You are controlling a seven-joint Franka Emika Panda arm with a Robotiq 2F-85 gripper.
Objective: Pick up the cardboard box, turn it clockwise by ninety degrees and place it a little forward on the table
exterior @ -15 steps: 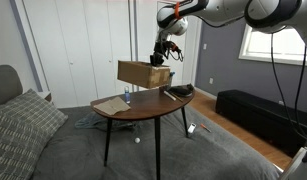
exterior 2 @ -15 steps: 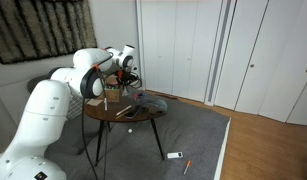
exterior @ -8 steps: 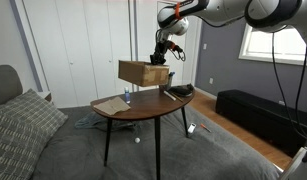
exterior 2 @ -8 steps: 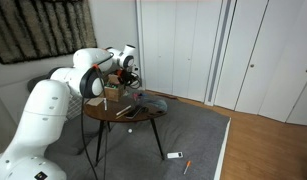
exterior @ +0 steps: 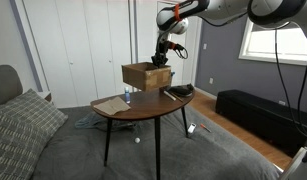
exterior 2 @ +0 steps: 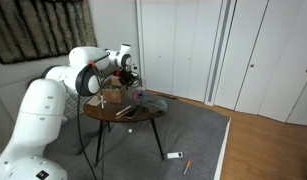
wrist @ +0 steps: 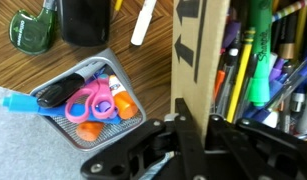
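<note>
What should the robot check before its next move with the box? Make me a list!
1. Gripper shut on the cardboard box wall: ok.
2. Box lifted clear of the table: ok.
3. Box roughly level, pens inside it: ok.
4. Mesh tray with scissors out of the landing spot: cannot tell.
5. Quarter turn finished: cannot tell.

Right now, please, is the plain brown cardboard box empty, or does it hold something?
Not empty: in the wrist view, coloured pens and markers stand packed inside the cardboard box.
</note>
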